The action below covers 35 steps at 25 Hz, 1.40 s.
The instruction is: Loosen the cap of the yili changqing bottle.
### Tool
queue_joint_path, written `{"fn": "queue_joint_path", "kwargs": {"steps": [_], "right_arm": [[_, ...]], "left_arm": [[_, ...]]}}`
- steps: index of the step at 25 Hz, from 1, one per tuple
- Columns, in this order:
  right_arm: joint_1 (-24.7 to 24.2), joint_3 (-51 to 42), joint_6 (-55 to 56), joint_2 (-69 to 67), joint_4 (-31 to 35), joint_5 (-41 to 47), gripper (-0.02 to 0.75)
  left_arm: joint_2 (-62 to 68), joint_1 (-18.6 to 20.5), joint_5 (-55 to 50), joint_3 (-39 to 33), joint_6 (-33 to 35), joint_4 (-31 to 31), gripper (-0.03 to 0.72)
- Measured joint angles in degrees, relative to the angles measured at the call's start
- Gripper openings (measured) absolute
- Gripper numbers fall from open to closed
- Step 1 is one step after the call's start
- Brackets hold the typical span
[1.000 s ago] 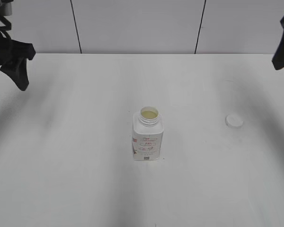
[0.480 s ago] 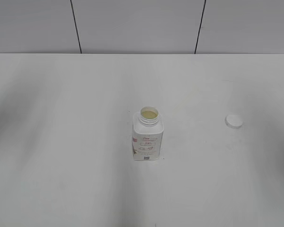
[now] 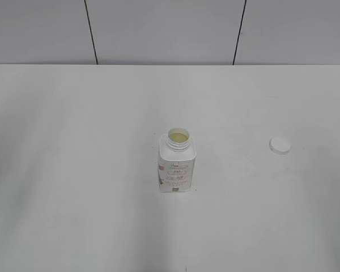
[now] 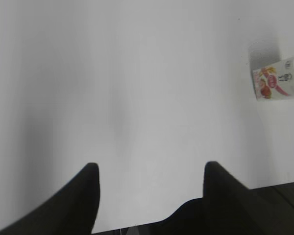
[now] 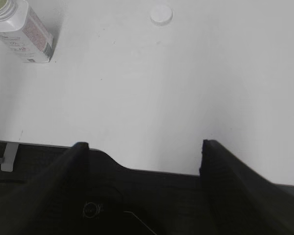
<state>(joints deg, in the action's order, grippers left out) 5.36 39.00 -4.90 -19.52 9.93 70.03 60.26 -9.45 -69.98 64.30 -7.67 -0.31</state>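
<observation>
1. Small squat white plastic bottle [image 3: 177, 165] with pink-red label print stands upright mid-counter [image 3: 79, 170], neck uncapped.
2. Small round white plastic cap [image 3: 280, 145] lies flat, well apart to its right.
3. Left end effector [image 4: 149, 171]: jaws spread, empty.
4. Right end effector [image 5: 142, 147]: jaws wide, empty.

White table [image 3: 73, 170] with bottle [image 3: 177, 167], cap [image 3: 280, 145].

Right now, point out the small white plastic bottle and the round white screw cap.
small squat white plastic bottle [image 3: 177, 167]: exterior view, front label of its body.
small round white plastic screw cap [image 3: 280, 145]: exterior view, flat top, lying on the table apart from the bottle.
</observation>
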Motion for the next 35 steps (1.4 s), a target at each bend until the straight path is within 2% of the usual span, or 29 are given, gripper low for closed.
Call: {"fn": "queue_joint_path", "kwargs": {"steps": [5,18,23,30,35], "right_arm": [[0.0,-4.1,0.1,7.8,0.0,0.1,0.554],[0.0,-6.6,-1.4,19.4,-0.1,0.3,0.554],[0.0,-6.7,-1.6,20.0,0.0,0.3,0.554],[0.0,-6.8,-4.4,20.0,-0.1,-0.3,0.554],[0.0,-8.4,-5.0,20.0,-1.7,-6.2,0.554]], "left_arm": [[-8.5,0.0,0.1,-3.0,0.1,-0.3,0.405],[-40.5,0.0,0.2,-22.9,0.4,-0.1,0.376],[-50.3,0.0,0.3,-28.6,1.0,0.3,0.37],[-60.5,0.0,3.4,-32.0,2.4,0.8,0.365],[-60.7,0.0,8.6,-34.2,2.8,1.1,0.365]]}}
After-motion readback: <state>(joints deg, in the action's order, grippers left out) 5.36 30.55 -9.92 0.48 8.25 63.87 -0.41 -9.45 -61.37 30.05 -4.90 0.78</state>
